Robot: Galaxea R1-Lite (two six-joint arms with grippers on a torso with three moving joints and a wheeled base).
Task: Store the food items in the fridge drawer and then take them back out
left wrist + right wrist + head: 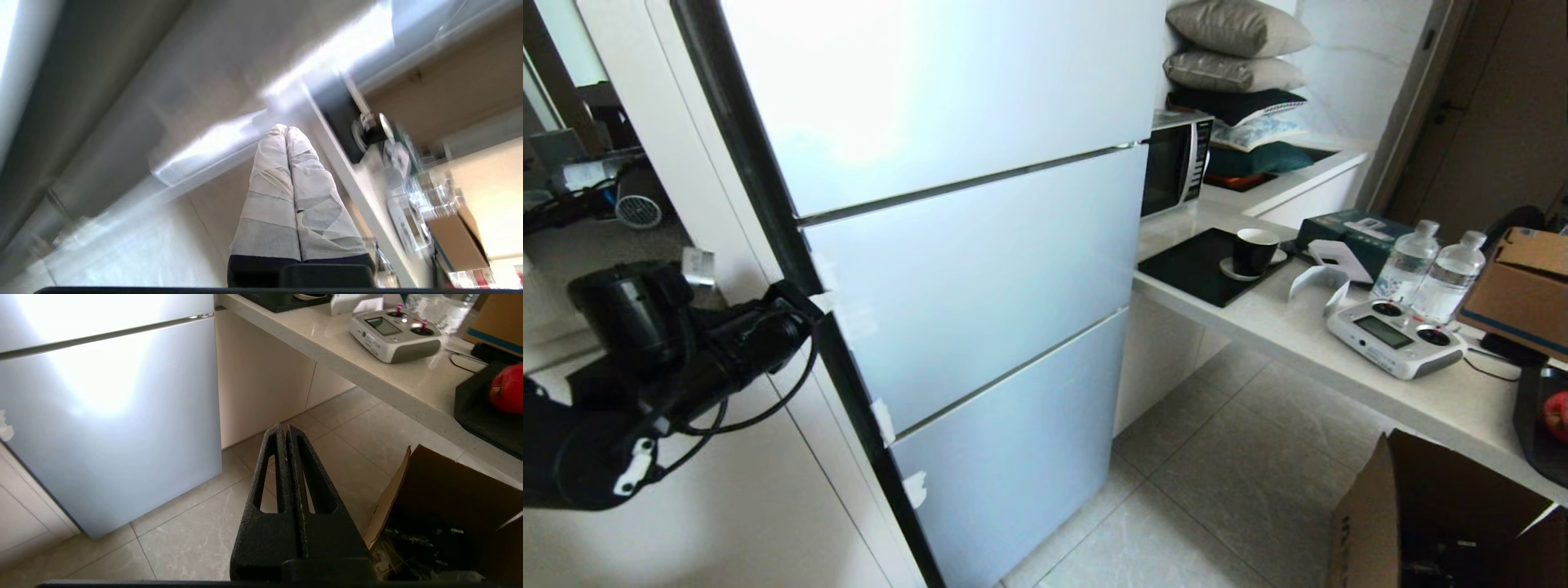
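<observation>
The fridge drawer (980,278) is the middle pale blue glossy panel, and it stands closed; its lower part also shows in the right wrist view (102,310). My left gripper (821,300) is at that panel's left edge, its white-taped fingers (269,183) pressed together with nothing between them. One food item, a smooth red fruit (1558,415), lies on a black tray (1531,408) at the far right of the counter; the right wrist view shows the fruit (508,388) too. My right gripper (285,426) hangs shut and empty above the tiled floor.
To the fridge's right, a pale counter (1307,335) carries a microwave (1176,159), a black mat with a cup (1254,251), a grey remote controller (1395,336), two water bottles (1409,261) and a cardboard box (1525,290). An open cardboard box (1421,514) stands on the floor.
</observation>
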